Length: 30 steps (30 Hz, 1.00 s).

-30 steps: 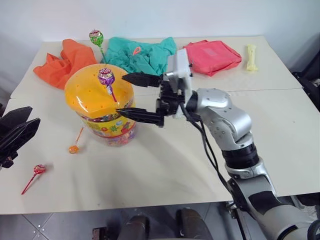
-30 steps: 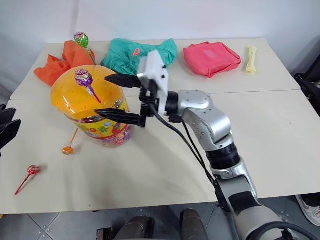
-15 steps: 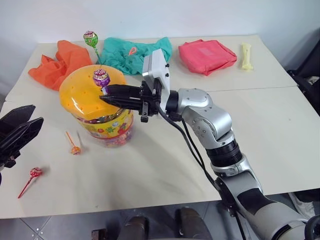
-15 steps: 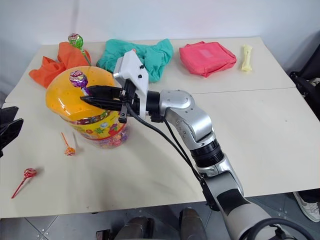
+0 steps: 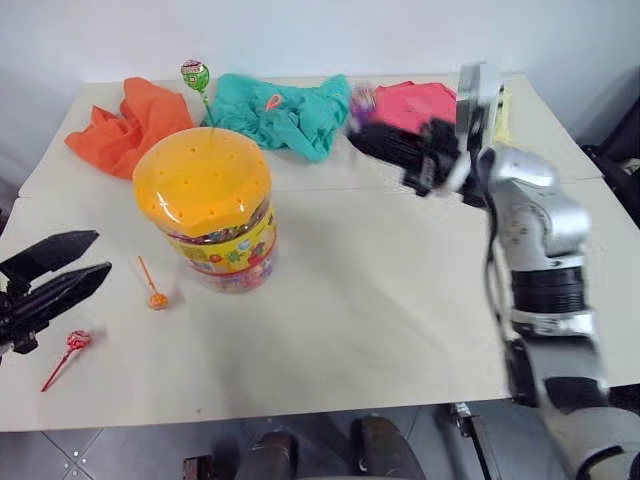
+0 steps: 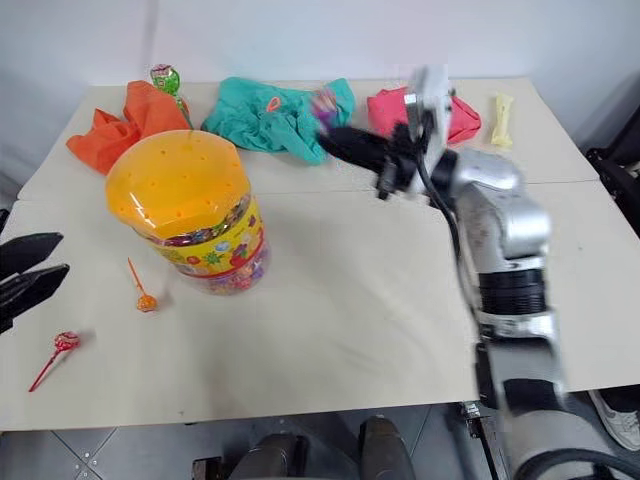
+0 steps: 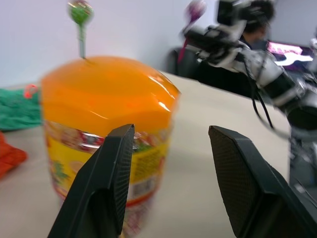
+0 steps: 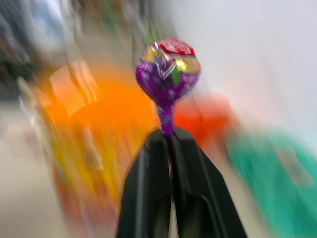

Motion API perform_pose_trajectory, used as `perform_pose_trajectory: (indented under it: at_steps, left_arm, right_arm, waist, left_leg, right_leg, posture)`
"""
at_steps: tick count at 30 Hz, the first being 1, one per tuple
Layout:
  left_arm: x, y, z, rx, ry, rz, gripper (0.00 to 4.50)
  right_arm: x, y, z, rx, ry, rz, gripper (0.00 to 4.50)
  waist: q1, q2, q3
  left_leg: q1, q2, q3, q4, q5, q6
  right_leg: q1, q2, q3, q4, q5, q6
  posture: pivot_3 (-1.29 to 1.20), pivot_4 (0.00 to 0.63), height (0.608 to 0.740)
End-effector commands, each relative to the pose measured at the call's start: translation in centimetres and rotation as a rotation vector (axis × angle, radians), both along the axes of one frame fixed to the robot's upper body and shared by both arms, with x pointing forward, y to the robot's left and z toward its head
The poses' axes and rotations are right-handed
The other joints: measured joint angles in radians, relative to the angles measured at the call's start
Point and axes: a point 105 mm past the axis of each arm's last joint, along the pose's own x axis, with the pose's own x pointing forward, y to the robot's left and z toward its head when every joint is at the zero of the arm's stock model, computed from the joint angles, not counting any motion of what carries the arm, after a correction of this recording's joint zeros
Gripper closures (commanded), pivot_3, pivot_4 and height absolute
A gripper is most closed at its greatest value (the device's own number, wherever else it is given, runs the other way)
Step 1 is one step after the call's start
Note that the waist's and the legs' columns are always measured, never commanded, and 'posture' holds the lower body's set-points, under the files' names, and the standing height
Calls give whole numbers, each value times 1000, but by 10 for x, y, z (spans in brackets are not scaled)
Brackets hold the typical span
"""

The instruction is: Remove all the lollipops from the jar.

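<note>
The jar (image 5: 207,205), a clear tub with a domed orange lid, stands left of centre on the table. A green lollipop (image 5: 193,74) stands upright in a hole at the lid's far edge. An orange lollipop (image 5: 156,298) and a red lollipop (image 5: 76,341) lie on the table left of the jar. My right gripper (image 5: 357,131) hovers right of the jar, near the teal cloth, shut on the stick of a purple lollipop (image 8: 168,69). At the table's left edge my left gripper (image 5: 100,254) stands open and holds nothing; it points at the jar (image 7: 106,104).
An orange cloth (image 5: 125,125), a teal cloth (image 5: 285,112) and a pink pouch (image 5: 412,100) lie along the far side. A small yellow item (image 6: 503,116) rests at the far right. A seam crosses the table (image 5: 350,320).
My right gripper shut on the purple lollipop's stick, pulled it out of the lid and swung away to the right with it. The left gripper has hardly moved.
</note>
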Motion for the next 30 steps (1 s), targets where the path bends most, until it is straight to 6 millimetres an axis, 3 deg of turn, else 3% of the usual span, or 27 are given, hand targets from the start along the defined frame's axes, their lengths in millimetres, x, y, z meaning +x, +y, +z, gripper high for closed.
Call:
perform_pose_trajectory:
  at_steps: [1,7,9,13,18,20,23,26,30]
  left_arm:
    - [-12,-12,-7,119,13,-74,1943]
    - [-17,-25,-20,124,13,-132,1943]
    - [-16,-28,-24,114,16,-135,1943]
    - [-16,-30,-26,82,15,-112,1943]
    - [-16,-18,-19,-2,-27,-7,1943]
    - [-12,-3,-10,-87,-85,98,1943]
    - [-9,16,-3,-157,-146,220,1943]
    - [-6,31,2,-215,-193,313,1943]
    - [-3,34,0,-222,-191,329,1943]
  right_arm:
    - [13,-62,-51,-305,76,-203,4486]
    - [7,-128,-114,-639,177,-351,4486]
    - [6,-133,-119,-642,154,-350,4486]
    - [-1,-128,-119,-573,199,-288,3485]
    - [-9,-83,-65,-293,71,-44,1833]
    - [-12,-50,-28,-123,24,78,1833]
    - [-14,-4,12,32,-1,198,1833]
    - [-5,59,38,81,25,232,1833]
    - [2,116,56,110,67,223,1833]
  waist:
    - [0,1,0]
    - [0,4,1]
    - [2,5,0]
    - [20,4,0]
    - [26,4,0]
    - [24,6,1]
    - [20,6,1]
    - [16,6,1]
    - [19,5,1]
  left_leg:
    - [0,0,1,0,0,0]
    - [0,3,10,-2,0,0]
    - [1,3,12,-2,0,0]
    - [1,3,13,2,0,0]
    - [1,3,14,2,0,0]
    - [1,3,14,3,0,0]
    - [1,4,14,3,0,0]
    - [2,5,13,4,-1,-1]
    - [2,4,9,4,-1,-1]
  right_leg:
    - [0,0,0,0,0,0]
    - [0,0,-1,-11,0,0]
    - [-1,0,-1,-12,0,0]
    - [0,1,0,-13,0,1]
    - [0,1,0,-14,0,1]
    - [0,1,0,-14,0,1]
    - [-2,1,-2,-14,1,2]
    - [-2,2,-3,-12,1,2]
    - [-4,2,-3,-9,1,2]
  posture:
    - [0,150,740]
    - [0,150,740]
    - [0,150,740]
    - [0,150,740]
    - [0,150,740]
    - [0,150,740]
    - [0,150,740]
    - [0,150,740]
    - [0,150,740]
